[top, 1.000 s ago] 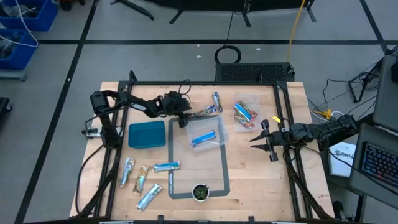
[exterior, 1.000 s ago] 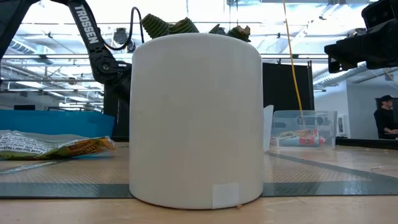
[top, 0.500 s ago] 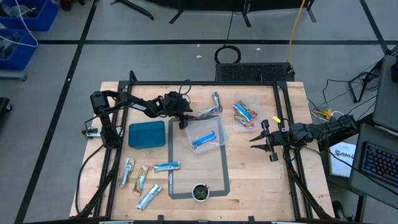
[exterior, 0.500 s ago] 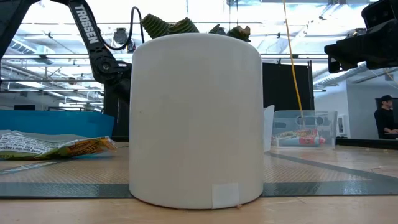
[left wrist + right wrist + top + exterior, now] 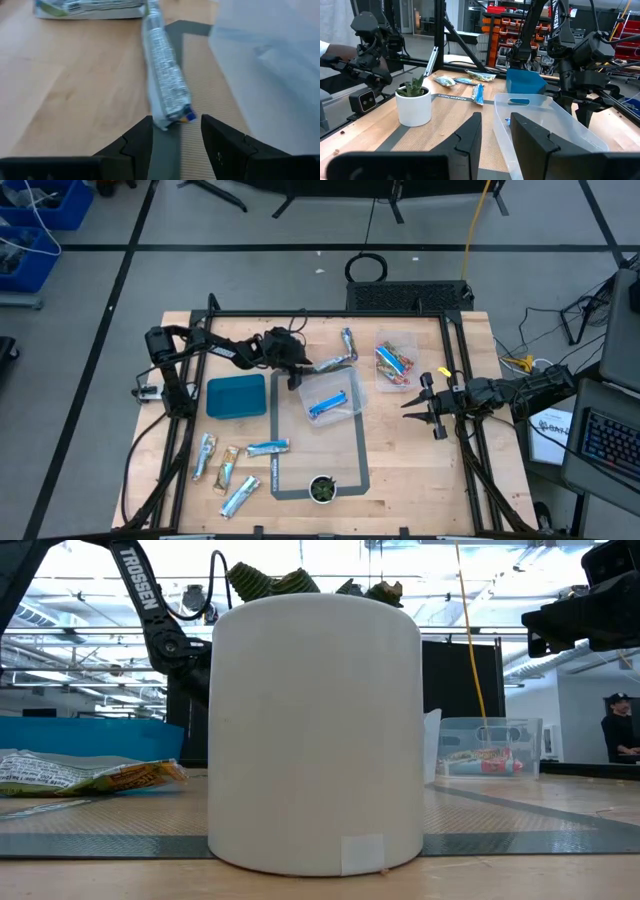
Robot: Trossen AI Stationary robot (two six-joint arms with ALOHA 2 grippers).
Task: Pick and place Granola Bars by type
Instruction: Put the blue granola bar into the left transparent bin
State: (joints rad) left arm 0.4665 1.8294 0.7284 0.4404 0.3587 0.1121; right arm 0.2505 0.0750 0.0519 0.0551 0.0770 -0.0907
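Holding our left gripper (image 5: 171, 125) wide at the silvery bar's (image 5: 165, 80) crinkly end, we judge it light, slippery, best pinched mid-length.

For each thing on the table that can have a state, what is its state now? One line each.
Left end effector: open, its fingers on either side of the end of a silvery bar, not closed on it.
Right end effector: waiting at the table's right side, holding nothing.
Middle clear bin: open, holding a blue bar.
Right clear bin: open, holding bars.
Blue bin: open, empty.
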